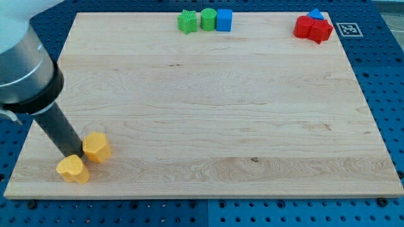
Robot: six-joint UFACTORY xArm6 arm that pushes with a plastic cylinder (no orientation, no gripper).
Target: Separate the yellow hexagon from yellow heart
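Tip: my tip [74, 154] sat in the notch between the two yellow blocks, touching or all but touching both; the rod carried no fingers, so nothing opened, closed or held anything.
Yellow hexagon: the yellow hexagon [97, 147] lay at about two o'clock from my tip, near the board's seven o'clock corner.
Yellow heart: the yellow heart [73, 168] lay at six o'clock from my tip, just beside the hexagon, their near edges touching or nearly so.
Board: the wooden board [208, 107] had little room below and to the left of the heart.
Other blocks: a green star [186, 21], green cylinder [207, 19] and blue cube [224, 19] stood in a row at twelve o'clock; a red cluster [313, 28] with a blue triangle [316, 14] sat at one o'clock, well apart from the pair.
Risk: pushing toward six or seven o'clock could likely send the heart off the edge; an off-centre push could spin the hexagon past the rod, or drag both blocks along together.
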